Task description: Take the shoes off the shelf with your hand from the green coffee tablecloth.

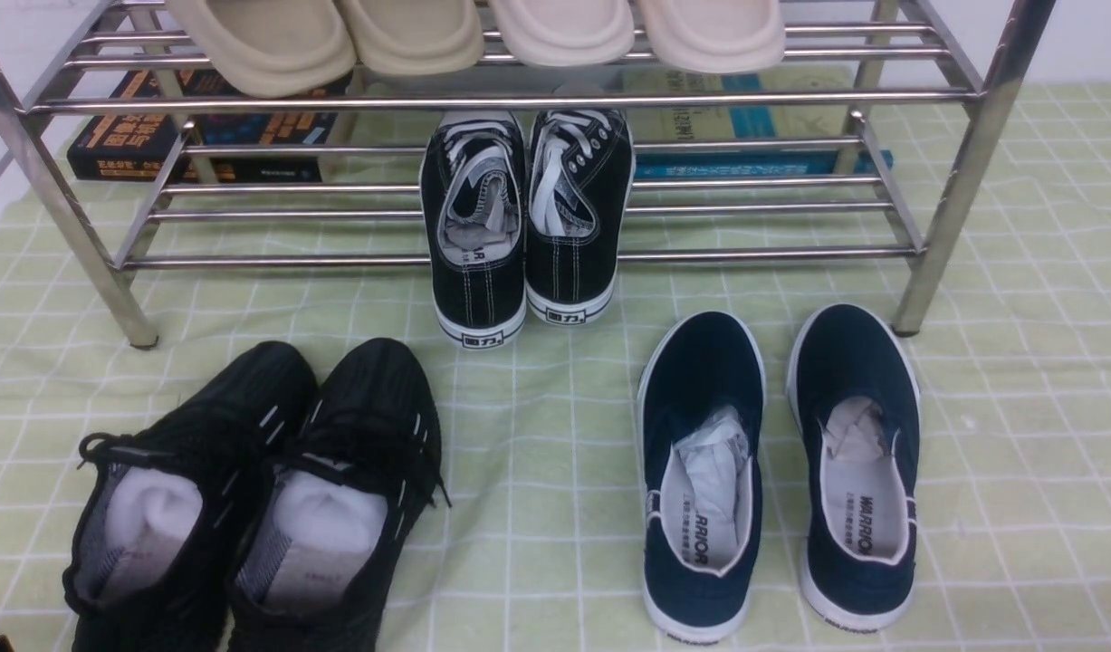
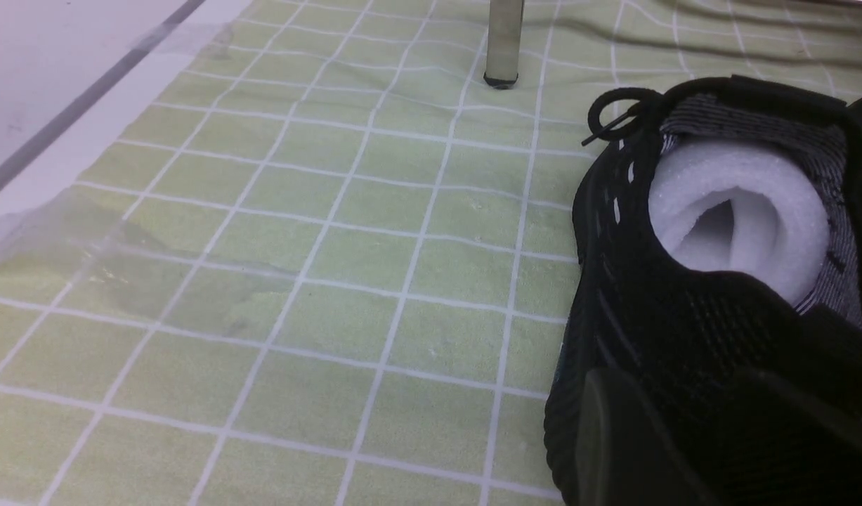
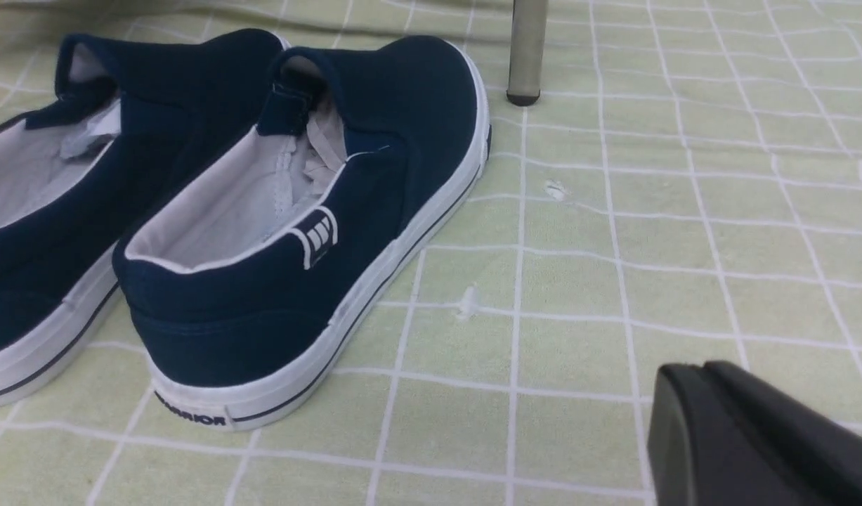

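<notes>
Navy canvas shoes sit beside black mesh sneakers on my table's checked cloth; I cannot tell whether my left end effector is open or closed, but the right is nearly closed.

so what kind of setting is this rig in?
Probably a staged tabletop mock-up of a home shoe area, not a real hallway: a chrome shoe rack stands on a green checked tablecloth, books lie under it, and pairs of shoes are lined up in front.

There were two navy shoes, two black mesh sneakers, two black lace-ups, four beige slippers, two books and one shelf
</notes>
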Robot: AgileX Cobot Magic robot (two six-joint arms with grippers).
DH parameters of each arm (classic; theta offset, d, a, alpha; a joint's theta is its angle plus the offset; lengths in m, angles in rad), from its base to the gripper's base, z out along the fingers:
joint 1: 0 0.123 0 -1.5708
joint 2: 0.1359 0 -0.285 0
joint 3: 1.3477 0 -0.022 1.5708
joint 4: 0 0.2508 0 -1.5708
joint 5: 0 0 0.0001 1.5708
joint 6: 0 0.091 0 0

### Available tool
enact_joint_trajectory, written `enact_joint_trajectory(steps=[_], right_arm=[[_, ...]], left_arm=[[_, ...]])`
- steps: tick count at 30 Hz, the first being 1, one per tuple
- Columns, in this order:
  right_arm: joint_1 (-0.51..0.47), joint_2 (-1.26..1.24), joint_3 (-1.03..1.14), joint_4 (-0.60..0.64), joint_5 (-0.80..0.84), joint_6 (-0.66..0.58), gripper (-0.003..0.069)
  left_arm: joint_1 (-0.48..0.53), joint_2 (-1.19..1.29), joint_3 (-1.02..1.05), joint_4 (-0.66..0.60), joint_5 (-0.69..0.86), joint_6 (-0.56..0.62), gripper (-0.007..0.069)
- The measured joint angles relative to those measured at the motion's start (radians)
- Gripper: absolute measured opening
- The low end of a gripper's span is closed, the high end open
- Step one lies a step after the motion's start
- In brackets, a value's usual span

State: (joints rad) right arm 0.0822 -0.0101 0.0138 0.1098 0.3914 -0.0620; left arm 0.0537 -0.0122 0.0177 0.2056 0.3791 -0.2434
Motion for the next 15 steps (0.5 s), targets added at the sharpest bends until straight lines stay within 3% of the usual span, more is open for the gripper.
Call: enact_joint_trajectory(steps=[15], right_arm=[[0.000, 0.000, 0.000, 0.000, 0.000, 0.000, 0.0035]], left_arm=[[0.000, 0.000, 0.000, 0.000, 0.000, 0.000, 0.0239]])
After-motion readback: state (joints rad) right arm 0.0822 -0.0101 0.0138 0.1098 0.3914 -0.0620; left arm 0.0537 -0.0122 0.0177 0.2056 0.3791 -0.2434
